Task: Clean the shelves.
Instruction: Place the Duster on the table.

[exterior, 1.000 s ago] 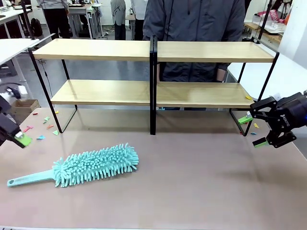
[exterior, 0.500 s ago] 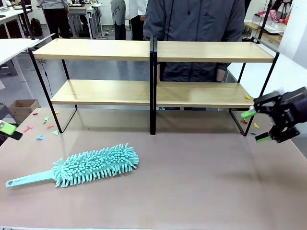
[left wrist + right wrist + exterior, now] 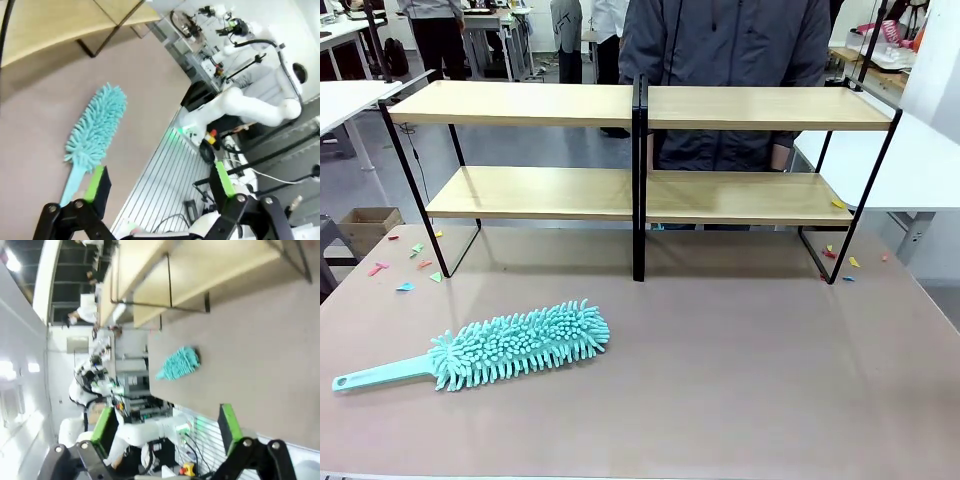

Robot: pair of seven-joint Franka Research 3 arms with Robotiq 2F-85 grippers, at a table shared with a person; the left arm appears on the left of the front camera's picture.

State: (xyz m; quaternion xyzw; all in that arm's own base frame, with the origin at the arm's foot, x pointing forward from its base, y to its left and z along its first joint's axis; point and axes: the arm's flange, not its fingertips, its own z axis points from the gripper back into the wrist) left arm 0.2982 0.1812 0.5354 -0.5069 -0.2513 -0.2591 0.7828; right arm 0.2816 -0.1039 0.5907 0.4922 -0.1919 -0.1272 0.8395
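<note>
Along the far edge of the brown desk stand the shelves, a wide rack with two light wooden boards, one above the other, on a thin black frame. A black post in the middle splits it into two halves. A person in a dark jacket stands right behind it.

Near the front left corner of the desk lies a teal fluffy duster. Its flat handle points toward the left edge, and its fuzzy head points toward the middle. Nothing is touching it.

Small bits of coloured paper lie on the desk by the left foot of the rack, and a few more by the right foot.

The left claw hangs high up off to the left with its green-padded fingers spread wide and nothing between them. The right claw is spread wide too, holding nothing, high over the desk edge.
</note>
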